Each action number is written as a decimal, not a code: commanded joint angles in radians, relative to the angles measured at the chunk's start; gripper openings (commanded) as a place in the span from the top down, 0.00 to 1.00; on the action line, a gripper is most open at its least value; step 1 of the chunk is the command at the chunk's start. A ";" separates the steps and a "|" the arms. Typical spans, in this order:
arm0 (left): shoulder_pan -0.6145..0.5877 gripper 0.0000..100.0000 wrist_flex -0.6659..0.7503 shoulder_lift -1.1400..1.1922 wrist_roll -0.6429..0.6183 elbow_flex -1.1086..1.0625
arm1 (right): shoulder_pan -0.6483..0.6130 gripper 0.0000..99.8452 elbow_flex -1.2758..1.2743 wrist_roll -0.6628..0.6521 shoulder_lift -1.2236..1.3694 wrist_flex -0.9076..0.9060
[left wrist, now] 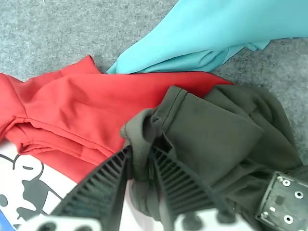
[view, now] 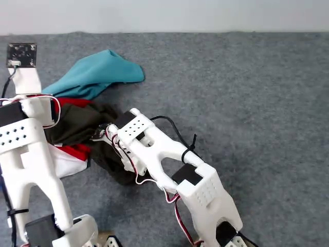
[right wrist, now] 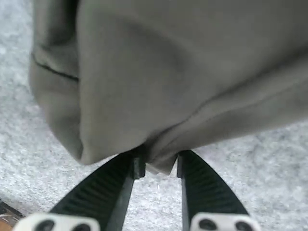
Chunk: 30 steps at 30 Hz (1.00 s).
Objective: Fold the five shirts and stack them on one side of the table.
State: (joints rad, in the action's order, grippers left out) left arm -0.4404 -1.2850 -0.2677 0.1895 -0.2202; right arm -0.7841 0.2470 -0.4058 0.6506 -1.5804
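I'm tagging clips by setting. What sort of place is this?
Probably a robot lab bench: a grey felt-covered table, two white arms over it, crumpled shirts heaped for folding.

The high view looks down from a fixed spot above the near edge of the table [view: 257,77], facing the far wall, set back enough to take in most of the grey surface; the left wrist view sits close behind the left gripper [left wrist: 142,154], looking down along its fingers onto the dark olive shirt [left wrist: 216,130], the red shirt [left wrist: 86,110] and the teal shirt [left wrist: 216,33], all three shared with the high view at its left; the right wrist view sits nearer still behind the right gripper [right wrist: 159,163], hard up against the same dark olive shirt, with the table just beyond.
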 commanded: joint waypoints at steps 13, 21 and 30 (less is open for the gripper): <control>-0.002 0.98 -0.003 -0.003 -0.005 0.004 | 0.056 0.99 0.196 0.006 -0.088 -0.102; -0.002 0.98 -0.005 -0.003 -0.005 0.004 | 0.234 0.99 0.381 0.011 -0.329 -0.202; 0.078 0.98 -0.006 -0.012 -0.005 0.007 | 0.429 0.99 0.382 0.043 -0.576 -0.209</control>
State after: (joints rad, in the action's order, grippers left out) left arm -0.4066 -1.2850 -0.2677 0.1849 -0.2202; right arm -0.4097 0.5861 -0.3751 0.1933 -1.7507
